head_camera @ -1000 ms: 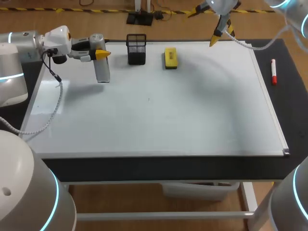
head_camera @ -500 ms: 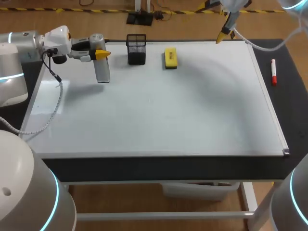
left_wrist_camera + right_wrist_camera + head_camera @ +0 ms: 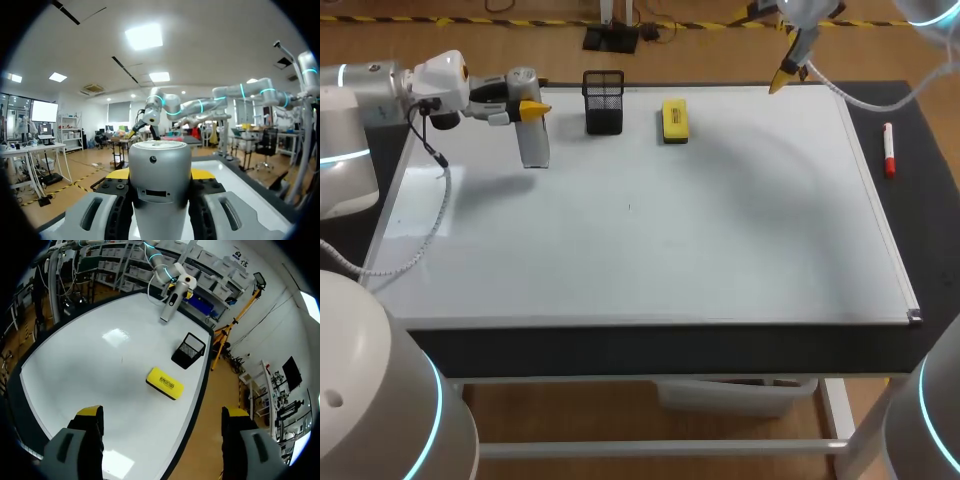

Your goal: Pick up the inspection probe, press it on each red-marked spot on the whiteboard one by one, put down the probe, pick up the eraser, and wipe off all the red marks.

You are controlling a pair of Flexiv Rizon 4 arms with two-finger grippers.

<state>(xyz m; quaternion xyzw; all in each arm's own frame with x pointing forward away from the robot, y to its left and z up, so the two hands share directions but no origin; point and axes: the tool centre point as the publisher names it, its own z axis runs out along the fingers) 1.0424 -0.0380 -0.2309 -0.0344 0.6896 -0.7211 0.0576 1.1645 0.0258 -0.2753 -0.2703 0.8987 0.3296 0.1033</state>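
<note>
Since a second ago the right gripper (image 3: 786, 70) has been drawn up and toward the upper right of the head view, and it is now seen at the far edge of the whiteboard (image 3: 650, 230), right of centre. Hardly any shift is noted in the left arm; the inspection probe (image 3: 533, 146) is carried very slightly higher than before.

The left gripper (image 3: 528, 111) is found in the upper left of the frame, above the far left part of the board. It is clamped on the probe, a grey cylinder that hangs down from the fingers; in the left wrist view the probe is gripped between the two finger bodies, with yellow showing at either side of it.

The right gripper's fingers (image 3: 89, 416) are spread wide with nothing held between them.

The yellow eraser (image 3: 674, 119) is laid flat near the board's far edge, upper centre, and a black mesh holder (image 3: 604, 101) is stood just left of it. A red marker (image 3: 888, 150) is seen on the black table (image 3: 920, 220), right of the board.
</note>
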